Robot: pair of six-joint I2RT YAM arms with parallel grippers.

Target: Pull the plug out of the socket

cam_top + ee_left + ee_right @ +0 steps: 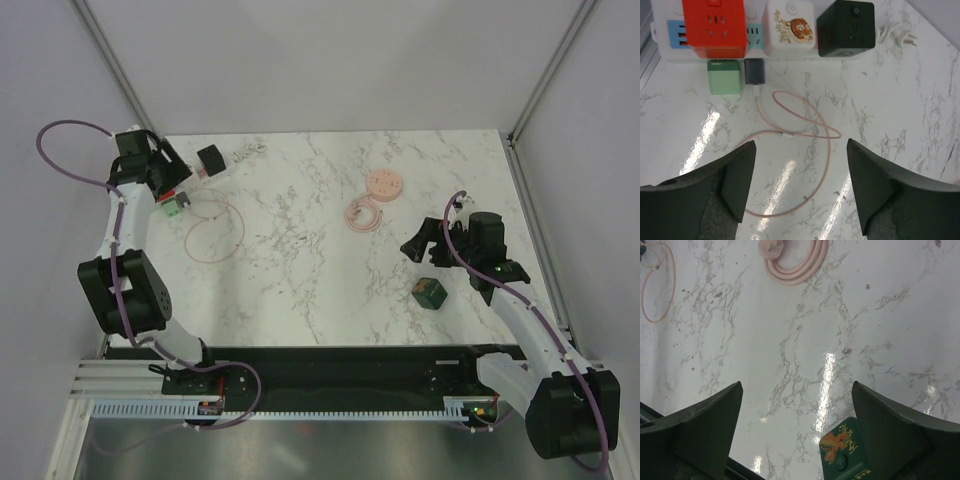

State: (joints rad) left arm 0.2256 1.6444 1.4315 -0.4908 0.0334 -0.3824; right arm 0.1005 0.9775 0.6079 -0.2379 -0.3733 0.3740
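A glossy white marble-patterned table (300, 290) with grey veining fills the space between plain pale walls, with slim metal posts running up the far corners and ceiling light glaring off the top in streaks. The socket (660, 15), a long white power strip, lies at the far left of the table. A red cube adapter (713, 25), a white cube adapter (790, 27) printed with a tiger and a black cube adapter (846, 27) sit in a row on top of it. A small green block (725, 76) and a dark grey charger (754, 71) lie against its near edge, and a thin pink cable (805, 125) loops from the charger across the marble. The left gripper (800, 150) hangs above that loop, just short of the strip, jaws spread wide with nothing between them. The right gripper (796, 387) is well apart on the right side, jaws fully spread and empty, over bare marble. A dark green cube (845, 455) sits by its right finger. A round pink disc (384, 184) and its coiled pink cord (795, 265) lie farther back
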